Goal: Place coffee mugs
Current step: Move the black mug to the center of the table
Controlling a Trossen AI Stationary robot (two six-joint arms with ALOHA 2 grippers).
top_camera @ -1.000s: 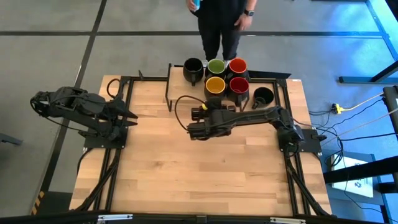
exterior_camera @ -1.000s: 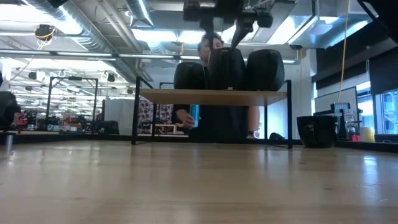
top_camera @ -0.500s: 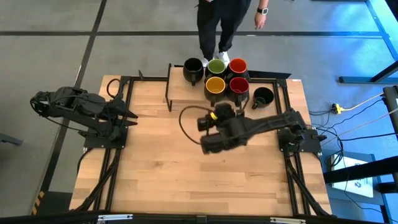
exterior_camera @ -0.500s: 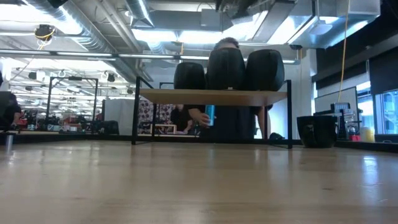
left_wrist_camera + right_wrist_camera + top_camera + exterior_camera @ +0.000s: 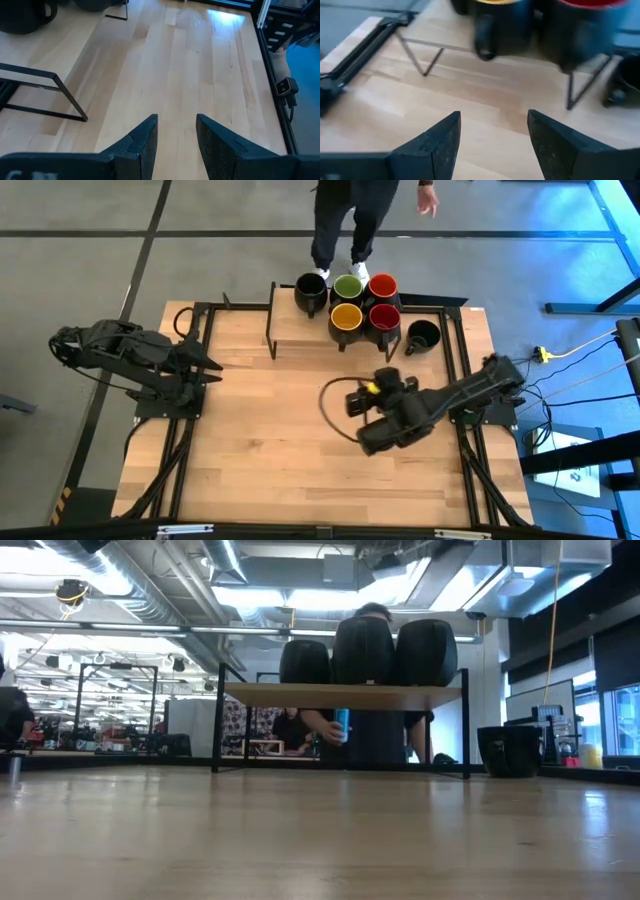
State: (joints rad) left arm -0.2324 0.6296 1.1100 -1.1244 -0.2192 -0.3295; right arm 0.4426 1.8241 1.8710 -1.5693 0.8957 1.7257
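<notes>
Five coffee mugs stand by their bases on a raised wooden shelf (image 5: 300,325) at the table's far edge: black inside (image 5: 311,288), green (image 5: 348,286), red (image 5: 382,284), yellow (image 5: 346,316) and red (image 5: 385,316). Another black mug (image 5: 424,335) stands on the table to the shelf's right. My right gripper (image 5: 360,402) hovers open over mid-table, nearer than the shelf, with nothing between its fingers (image 5: 493,116). The yellow mug (image 5: 500,25) shows ahead of it. My left gripper (image 5: 210,367) waits open at the table's left (image 5: 176,120).
A person (image 5: 345,220) stands just beyond the far edge, holding a blue object (image 5: 342,723). The shelf's black legs (image 5: 427,62) stand on the table. Bare wood lies across the table's middle and near half. Black frame rails (image 5: 460,360) run along both sides.
My right gripper has drawn back from in front of the shelf toward the table's near and right edges, rising out of the low view and staying open. The mugs have kept still. The person behind the table has shifted to the right.
</notes>
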